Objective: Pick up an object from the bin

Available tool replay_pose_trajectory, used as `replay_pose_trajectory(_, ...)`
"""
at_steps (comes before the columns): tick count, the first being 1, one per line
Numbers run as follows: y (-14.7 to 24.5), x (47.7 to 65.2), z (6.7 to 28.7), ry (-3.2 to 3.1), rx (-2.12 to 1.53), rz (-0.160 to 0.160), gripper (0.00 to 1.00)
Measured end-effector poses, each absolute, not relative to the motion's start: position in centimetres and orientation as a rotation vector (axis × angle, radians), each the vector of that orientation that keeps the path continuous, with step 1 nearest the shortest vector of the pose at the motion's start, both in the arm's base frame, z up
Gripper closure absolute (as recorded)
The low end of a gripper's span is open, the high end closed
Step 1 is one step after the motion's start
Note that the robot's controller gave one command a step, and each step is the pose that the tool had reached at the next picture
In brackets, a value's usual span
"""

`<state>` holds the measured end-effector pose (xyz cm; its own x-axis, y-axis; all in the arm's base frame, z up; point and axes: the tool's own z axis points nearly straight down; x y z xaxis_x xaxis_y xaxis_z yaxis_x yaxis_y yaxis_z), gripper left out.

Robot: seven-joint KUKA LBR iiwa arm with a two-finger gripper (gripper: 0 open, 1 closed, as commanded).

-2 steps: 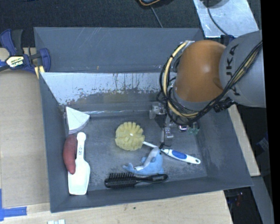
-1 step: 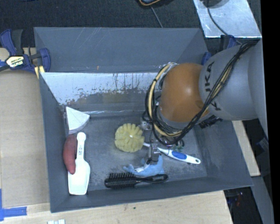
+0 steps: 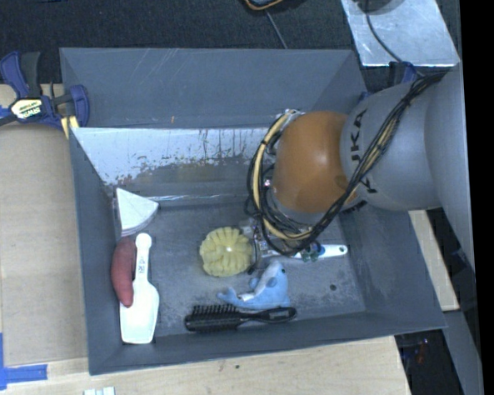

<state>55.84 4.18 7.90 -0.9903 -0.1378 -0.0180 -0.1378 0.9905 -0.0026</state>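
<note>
Claw (image 3: pixel 260 255) of mine low over the middle of the grey metal bin (image 3: pixel 386 292), largely hidden beneath my orange wrist cover (image 3: pixel 308 168) and its looped cables; whether it is open or closed I cannot tell. Just beside it, toward the view's left, lies a round ridged yellow thing (image 3: pixel 225 252); just below it, a pale blue soft thing (image 3: pixel 268 291), lying against a black hairbrush (image 3: pixel 238 318) near the bin's lower wall. A white-handled tool (image 3: pixel 329 251) pokes out under my arm; by the left wall lie a white scoop (image 3: pixel 141 307), a dark red oblong (image 3: pixel 123 275) and a white wedge (image 3: pixel 135 209).
</note>
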Motion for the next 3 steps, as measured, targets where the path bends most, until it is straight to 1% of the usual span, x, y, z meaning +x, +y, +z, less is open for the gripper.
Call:
replay_pose_trajectory(1, 4.2, 55.8, 7.9, 3.116, -0.215, -0.002, 1.0)
replay_pose_trajectory(2, 5.5, 54.4, 15.4, 3.105, -0.258, -0.002, 1.0)
replay_pose_trajectory(3, 3.5, 57.0, 22.0, 3.116, -0.199, -0.004, 1.0)
